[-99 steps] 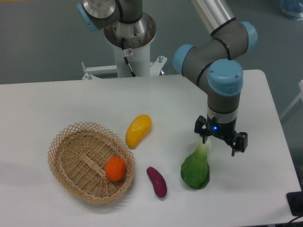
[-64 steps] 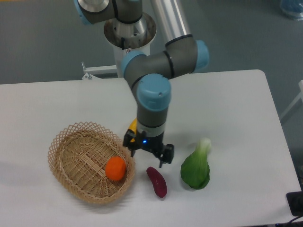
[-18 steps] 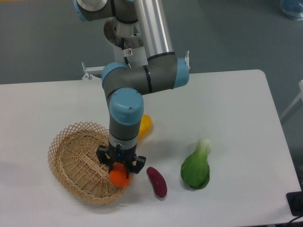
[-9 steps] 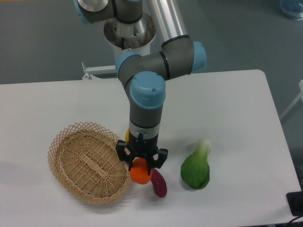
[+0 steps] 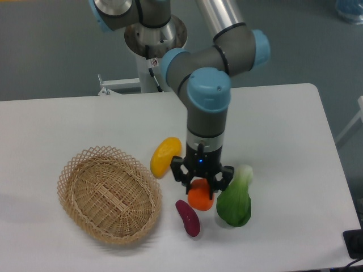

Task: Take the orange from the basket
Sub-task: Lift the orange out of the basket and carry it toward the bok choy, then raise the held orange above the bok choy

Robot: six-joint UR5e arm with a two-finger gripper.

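Observation:
My gripper (image 5: 201, 191) is shut on the orange (image 5: 201, 196), a small round bright-orange fruit, and holds it above the table between the purple vegetable and the green vegetable. The wicker basket (image 5: 108, 192) sits at the left front of the table with nothing in it, well to the left of the gripper.
A yellow mango-shaped fruit (image 5: 165, 156) lies just left of the arm's wrist. A dark purple vegetable (image 5: 188, 217) lies below and left of the orange. A green leafy vegetable (image 5: 235, 199) stands right beside the orange. The robot's base (image 5: 154, 39) is at the back.
The gripper came from the right to the basket, closed on the orange, lifted it out and has carried it rightward, past the purple vegetable toward the green one. The basket now holds nothing.

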